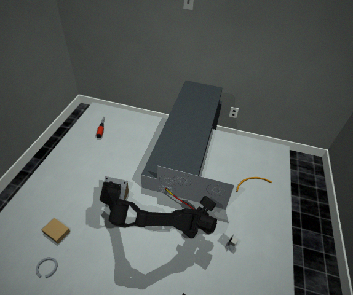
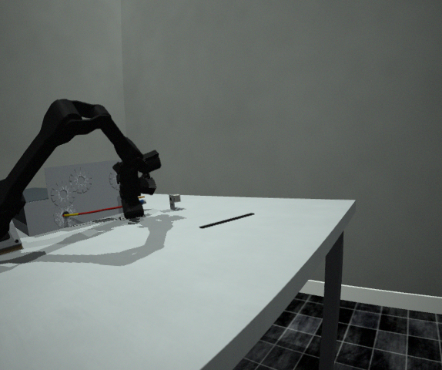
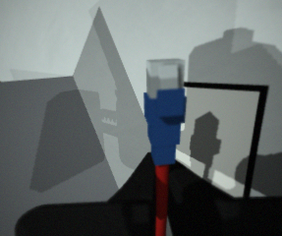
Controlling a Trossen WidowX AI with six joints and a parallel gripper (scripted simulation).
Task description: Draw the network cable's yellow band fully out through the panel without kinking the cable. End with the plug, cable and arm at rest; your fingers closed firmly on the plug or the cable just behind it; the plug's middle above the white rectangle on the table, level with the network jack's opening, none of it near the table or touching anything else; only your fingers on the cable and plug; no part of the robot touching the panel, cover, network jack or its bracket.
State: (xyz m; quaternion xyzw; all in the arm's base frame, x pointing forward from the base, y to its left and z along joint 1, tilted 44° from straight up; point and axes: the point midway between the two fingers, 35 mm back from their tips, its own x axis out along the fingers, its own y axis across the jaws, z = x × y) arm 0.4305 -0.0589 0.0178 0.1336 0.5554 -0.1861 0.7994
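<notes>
My gripper (image 1: 198,209) (image 2: 134,207) (image 3: 155,158) is shut on the red network cable (image 1: 182,201) (image 2: 95,210) (image 3: 161,202) just behind the blue plug (image 3: 165,120) (image 2: 143,201), which has a clear tip. The cable runs straight from a hole low in the grey panel (image 1: 195,187) (image 2: 94,181) to my fingers. Its yellow band (image 1: 169,192) (image 2: 72,213) shows just outside the hole. In the wrist view the plug points up beside the black-outlined white rectangle (image 3: 226,87). The plug hangs a little above the table. The network jack (image 1: 232,243) (image 2: 174,199) stands beyond it.
The long grey cover (image 1: 186,126) lies behind the panel. An orange cable piece (image 1: 253,177) lies to the right of it. A red screwdriver (image 1: 99,130), a cardboard block (image 1: 56,230) and a grey split ring (image 1: 46,267) lie on the left. A black strip (image 2: 227,220) lies on the table.
</notes>
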